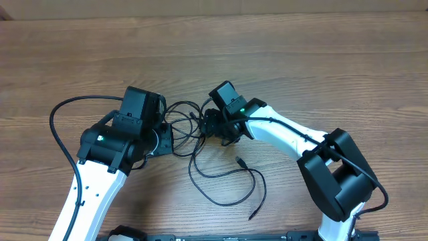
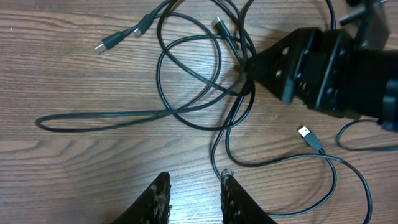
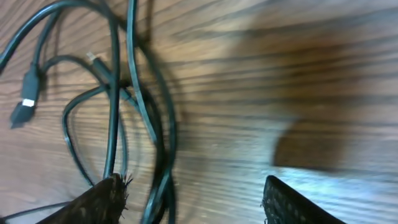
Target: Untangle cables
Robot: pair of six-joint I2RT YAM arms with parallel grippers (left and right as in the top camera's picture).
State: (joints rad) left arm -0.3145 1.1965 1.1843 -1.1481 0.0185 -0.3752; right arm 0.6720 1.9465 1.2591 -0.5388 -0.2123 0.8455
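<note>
Cables, thin, black and flexible point(image 2: 168, 112), several strands tangled on a brown wood-grain table point(image 1: 321, 60).

- Location: the knot lies at the table's middle, between the two grippers. Loose loops trail from it toward the robot's side of the table.
- Long axis: in the overhead view the bundle runs from the knot toward the near edge, where one tail ends in a small plug point(image 1: 251, 217).
- Left wrist view: one long, narrow loop stretches sideways out of the knot, nearly level across the picture, its closed end far from the knot.
- Plugs, left wrist view: a silver-tipped plug point(image 2: 102, 45) lies beyond the knot and points away from it. A white-tipped flat plug point(image 2: 305, 132) lies beside the right arm, its tip toward the knot.
- Right wrist view: the strands run mostly lengthwise, away from the fingers, and a dark plug point(image 3: 25, 99) lies to one side.

Left gripper point(image 2: 194, 198): fingers a small gap apart with bare wood between them, nothing clamped. One strand meets the tip of one finger.

Right gripper point(image 3: 194, 186): fingers spread wide over the knot's edge. Strands pass beside one finger and between the two, none pinched.
</note>
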